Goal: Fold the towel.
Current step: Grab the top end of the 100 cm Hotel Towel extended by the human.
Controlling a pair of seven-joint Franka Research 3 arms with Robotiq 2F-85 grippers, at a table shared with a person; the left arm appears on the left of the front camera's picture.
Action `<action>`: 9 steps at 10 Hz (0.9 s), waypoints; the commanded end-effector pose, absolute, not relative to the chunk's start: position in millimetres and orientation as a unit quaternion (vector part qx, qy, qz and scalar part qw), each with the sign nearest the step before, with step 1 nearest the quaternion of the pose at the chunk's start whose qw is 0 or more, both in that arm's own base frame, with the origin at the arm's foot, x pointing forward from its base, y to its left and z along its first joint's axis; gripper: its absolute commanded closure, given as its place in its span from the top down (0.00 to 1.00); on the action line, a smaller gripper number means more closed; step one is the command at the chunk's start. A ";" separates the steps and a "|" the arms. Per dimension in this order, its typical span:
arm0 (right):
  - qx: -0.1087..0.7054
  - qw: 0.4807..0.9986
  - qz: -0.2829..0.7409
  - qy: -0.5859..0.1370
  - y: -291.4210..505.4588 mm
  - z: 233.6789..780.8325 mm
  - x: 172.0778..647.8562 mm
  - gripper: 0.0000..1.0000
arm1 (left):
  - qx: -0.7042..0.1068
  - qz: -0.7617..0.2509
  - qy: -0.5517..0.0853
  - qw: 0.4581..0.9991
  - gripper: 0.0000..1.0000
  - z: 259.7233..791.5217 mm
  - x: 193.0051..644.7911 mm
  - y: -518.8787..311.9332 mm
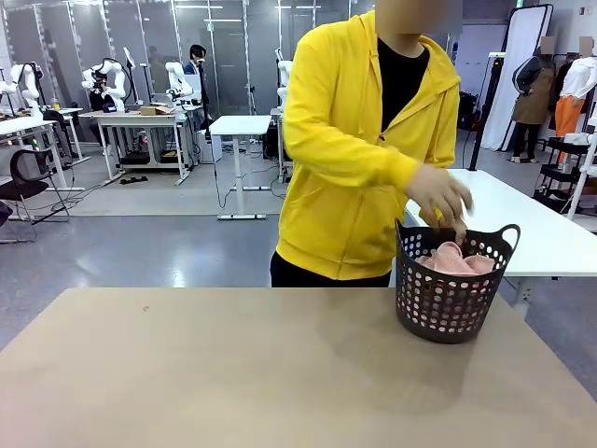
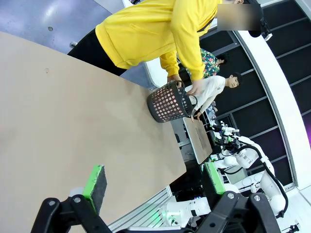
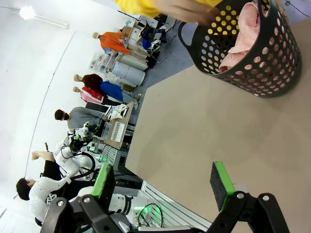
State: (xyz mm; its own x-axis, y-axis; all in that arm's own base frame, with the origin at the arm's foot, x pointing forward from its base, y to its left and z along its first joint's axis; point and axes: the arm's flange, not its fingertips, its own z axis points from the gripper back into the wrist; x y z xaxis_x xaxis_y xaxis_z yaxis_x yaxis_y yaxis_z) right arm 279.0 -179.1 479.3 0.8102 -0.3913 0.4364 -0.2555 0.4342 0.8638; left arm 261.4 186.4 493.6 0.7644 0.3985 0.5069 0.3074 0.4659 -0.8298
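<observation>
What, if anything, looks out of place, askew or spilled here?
Nothing stands out. The towel lies crumpled inside the black basket, which stands upright near the far right edge of the table, with the person's hand at its rim.

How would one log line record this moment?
towel: in basket | hand: over basket | left end effector: open | right end effector: open

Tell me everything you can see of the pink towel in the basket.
The towel is pale salmon-pink and looks like soft terry. It lies crumpled in loose folds inside the black perforated basket, and its top bulges up near the rim. A person's hand reaches over it; whether the hand touches it is unclear.
</observation>
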 end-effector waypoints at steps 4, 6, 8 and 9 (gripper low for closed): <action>0.532 0.788 -0.044 -0.306 -179.6 479.4 278.7 1.00 | -0.517 0.028 -0.341 0.784 1.00 494.2 261.8 185.8; 0.532 0.788 -0.044 -0.306 -179.6 479.4 278.7 1.00 | -0.517 0.028 -0.341 0.784 1.00 494.2 261.8 185.8; 0.532 0.788 -0.044 -0.306 -179.6 479.4 278.7 1.00 | -0.517 0.028 -0.341 0.784 1.00 494.2 261.8 185.8; 0.532 0.788 -0.044 -0.306 -179.6 479.4 278.7 1.00 | -0.517 0.028 -0.341 0.784 1.00 494.2 261.8 185.8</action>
